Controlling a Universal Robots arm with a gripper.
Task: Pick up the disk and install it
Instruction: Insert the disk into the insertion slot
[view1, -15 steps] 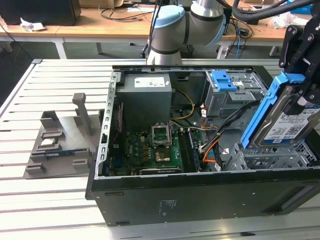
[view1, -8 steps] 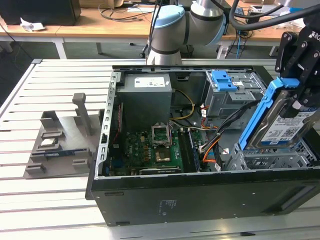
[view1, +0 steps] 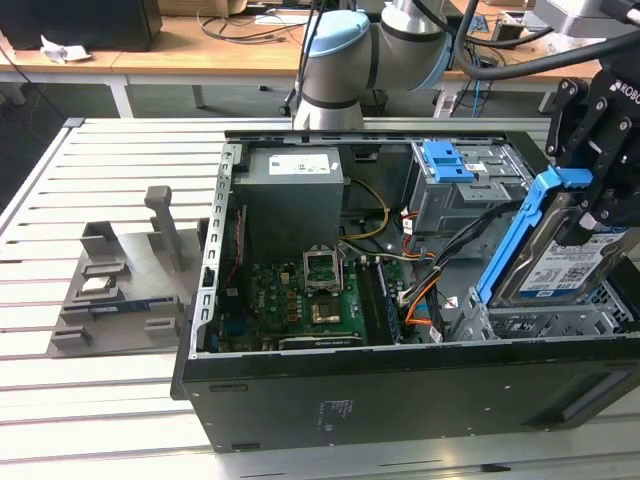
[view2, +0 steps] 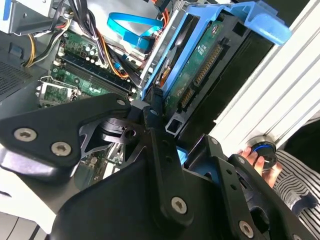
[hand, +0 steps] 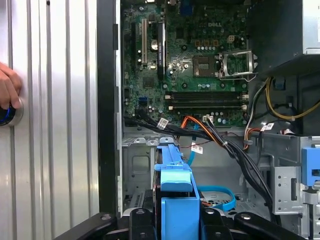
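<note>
The disk (view1: 565, 265) is a silver-grey hard drive with a blue-and-white label and blue side rails. It hangs tilted, label facing sideways, just above the metal drive bay (view1: 540, 322) at the exterior view's right end of the open computer case. My gripper (view1: 600, 212) is shut on its upper part. The second wrist view has the disk's green circuit-board side (view2: 197, 75) clamped in the gripper (view2: 172, 127). Seen edge-on in the first wrist view, the blue-railed disk (hand: 175, 192) sits in the gripper (hand: 175, 220), over the bay floor.
Inside the case are a grey power-supply box (view1: 295, 195), the motherboard (view1: 310, 290), cable bundles (view1: 450, 250) beside the bay, and another blue caddy (view1: 450, 160) in the upper cage. A person's hand (hand: 7, 90) rests on a button on the slatted table. A grey fixture (view1: 110, 285) stands at the exterior view's left.
</note>
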